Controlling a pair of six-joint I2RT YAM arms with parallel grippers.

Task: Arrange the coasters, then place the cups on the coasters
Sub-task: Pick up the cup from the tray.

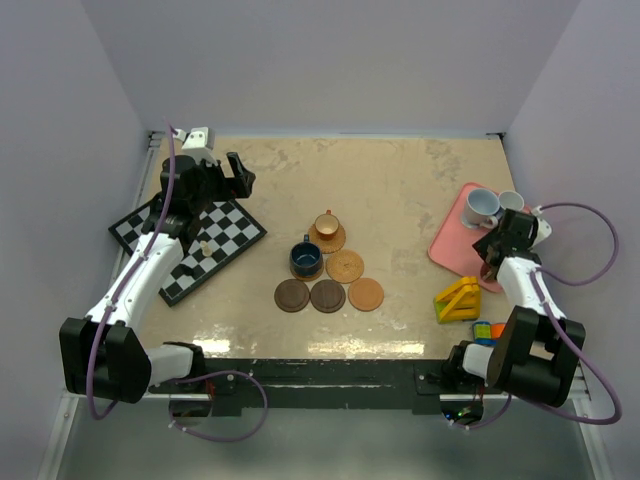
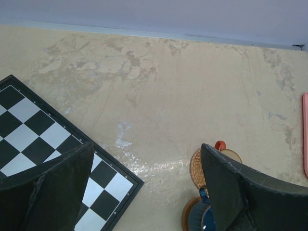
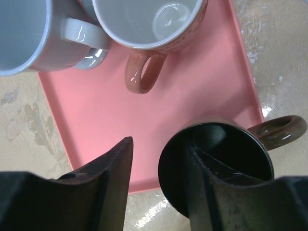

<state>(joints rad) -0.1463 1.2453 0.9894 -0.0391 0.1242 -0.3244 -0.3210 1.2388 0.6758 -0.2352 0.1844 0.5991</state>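
6 coasters [image 1: 345, 266] lay in triangle mid-table, orange cup [image 1: 326, 224] & blue cup [image 1: 306, 258] seated, rest to go; R gripper [image 3: 159, 147] jaws apart astride black cup [image 3: 240, 154] wall on pink tray [image 3: 192, 96], unclamped; L gripper [image 2: 147, 149] wide, empty.

The worn beige table [image 1: 420, 190] carries a chessboard [image 1: 232, 235] at nine o'clock, six coasters [image 1: 345, 266] clustered mid-table, a pink tray [image 1: 450, 243] at three, and a yellow wedge [image 1: 458, 300] and coloured blocks [image 1: 487, 330] near four.
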